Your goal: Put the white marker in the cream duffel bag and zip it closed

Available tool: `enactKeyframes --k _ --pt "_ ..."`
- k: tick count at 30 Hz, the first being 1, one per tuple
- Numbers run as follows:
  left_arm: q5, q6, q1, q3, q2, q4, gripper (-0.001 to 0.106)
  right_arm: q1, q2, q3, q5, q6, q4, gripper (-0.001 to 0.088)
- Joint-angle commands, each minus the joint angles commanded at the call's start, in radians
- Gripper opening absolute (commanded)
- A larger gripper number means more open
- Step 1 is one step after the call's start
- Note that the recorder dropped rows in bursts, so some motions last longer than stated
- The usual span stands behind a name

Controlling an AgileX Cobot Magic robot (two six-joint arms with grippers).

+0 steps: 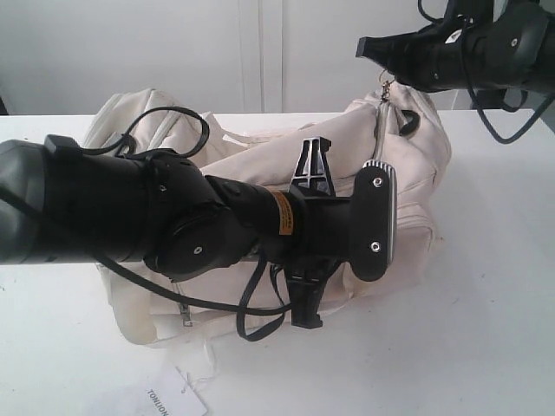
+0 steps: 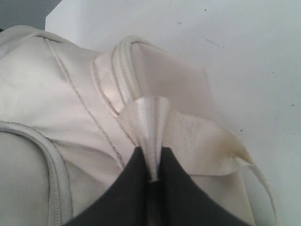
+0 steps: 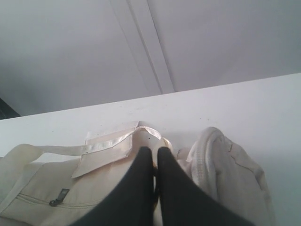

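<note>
Soft, creased cream duffel bag [image 1: 251,156], webbing strap [image 2: 150,122] clamped in left gripper [image 2: 153,181], right gripper [image 3: 154,155] closed just above zip pull [image 1: 387,82], white table [image 1: 486,303] beneath, pale wall [image 1: 130,52] behind.

The white table [image 1: 486,329] is flat and matte with small dark specks. Behind it stands a pale wall [image 1: 130,52] with vertical seams.

The duffel bag [image 1: 251,160] is plain cream all over, and its strap [image 2: 150,122] is a glossier, paler cream. The table [image 1: 486,329] is white. The left arm [image 1: 87,204] and right arm [image 1: 494,43] are black; the left one carries a small orange label [image 1: 284,213]. The paper tag [image 1: 173,400] is white with black print.
</note>
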Motion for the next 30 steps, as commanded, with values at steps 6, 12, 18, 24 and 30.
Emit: enactKeyframes --k 6,12,18,24,30 --pt "0.000 0.000 0.000 0.000 0.000 0.000 0.000 0.000 -0.037 0.000 0.126 -0.009 -0.003 0.0000" --pt "0.000 0.000 0.000 0.000 0.000 0.000 0.000 0.000 -0.096 0.000 0.202 -0.009 -0.003 0.0000" --pt "0.000 0.000 0.000 0.000 0.000 0.000 0.000 0.000 -0.140 0.000 0.292 -0.009 -0.003 0.0000" --pt "0.000 0.000 0.000 0.000 0.000 0.000 0.000 0.000 -0.136 0.000 0.357 -0.009 -0.003 0.0000" --pt "0.000 0.000 0.000 0.000 0.000 0.000 0.000 0.000 -0.136 0.000 0.356 -0.012 -0.003 0.0000"
